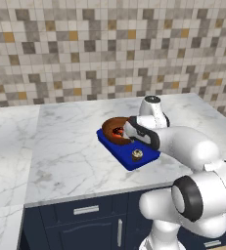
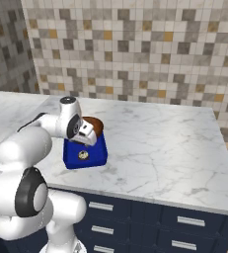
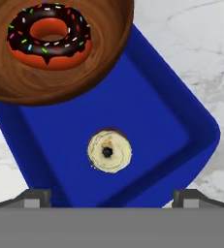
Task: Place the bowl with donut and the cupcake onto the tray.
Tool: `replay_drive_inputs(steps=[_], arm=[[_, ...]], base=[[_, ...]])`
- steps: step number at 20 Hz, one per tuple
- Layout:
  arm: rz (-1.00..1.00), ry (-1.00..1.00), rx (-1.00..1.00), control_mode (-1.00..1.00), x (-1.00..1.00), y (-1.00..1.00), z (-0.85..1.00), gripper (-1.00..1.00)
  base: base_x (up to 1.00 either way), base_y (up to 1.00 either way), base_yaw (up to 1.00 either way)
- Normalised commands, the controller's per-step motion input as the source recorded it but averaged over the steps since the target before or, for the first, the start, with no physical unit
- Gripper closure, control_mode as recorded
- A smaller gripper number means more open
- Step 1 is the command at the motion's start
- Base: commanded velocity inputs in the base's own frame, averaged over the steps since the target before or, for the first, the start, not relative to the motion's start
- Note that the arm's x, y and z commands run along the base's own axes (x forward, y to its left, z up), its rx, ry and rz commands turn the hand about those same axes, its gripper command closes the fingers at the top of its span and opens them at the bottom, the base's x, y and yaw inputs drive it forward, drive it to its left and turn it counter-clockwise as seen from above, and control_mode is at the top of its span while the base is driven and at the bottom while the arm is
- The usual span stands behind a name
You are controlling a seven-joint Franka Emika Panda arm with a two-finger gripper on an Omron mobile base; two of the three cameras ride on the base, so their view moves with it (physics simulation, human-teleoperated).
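We see the deep blue rectangular tray (image 3: 147,111) resting on the white marble counter (image 1: 65,146), near its front edge. The tiny cupcake with dark wrapper and pale tan top (image 3: 109,151) sits inside the tray, toward the end nearer the counter's front edge. The round, shallow brown bowl (image 3: 60,82) holding the chocolate-glazed, sprinkled orange donut (image 3: 49,35) occupies the tray's far end, its rim overhanging the tray wall there. Both task items appear already placed.

Our fingers (image 3: 111,198) stand wide apart, clamped on nothing, hovering directly above the cupcake, which lies centred between the two tips. The tray's long axis runs from the cupcake end toward the bowl. We judge the next move to be a straight lift away; open marble surrounds the tray on every side, and the tiled wall (image 1: 109,44) stands well apart.
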Motion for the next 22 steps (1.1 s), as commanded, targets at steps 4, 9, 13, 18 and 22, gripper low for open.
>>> replay_drive_inputs(steps=[4, 9, 13, 18, 22], arm=[[0.0, 0.0, 0.0, -1.0, -0.41, -0.11, 0.49, -1.0], [0.0, -0.01, 0.0, -1.0, -0.58, -0.11, 0.36, -1.0], [0.0, -0.03, 0.0, -1.0, -0.74, -0.07, 0.21, -1.0], [0.0, -0.05, 0.0, -1.0, -0.71, 0.0, 0.22, -1.0], [0.0, -0.05, 0.0, -1.0, -0.69, 0.0, 0.3, -1.0]], base=[[0.0, 0.0, 0.0], [0.0, 0.0, 0.0], [0.0, 0.0, 0.0], [0.0, 0.0, 0.0], [0.0, 0.0, 0.0]])
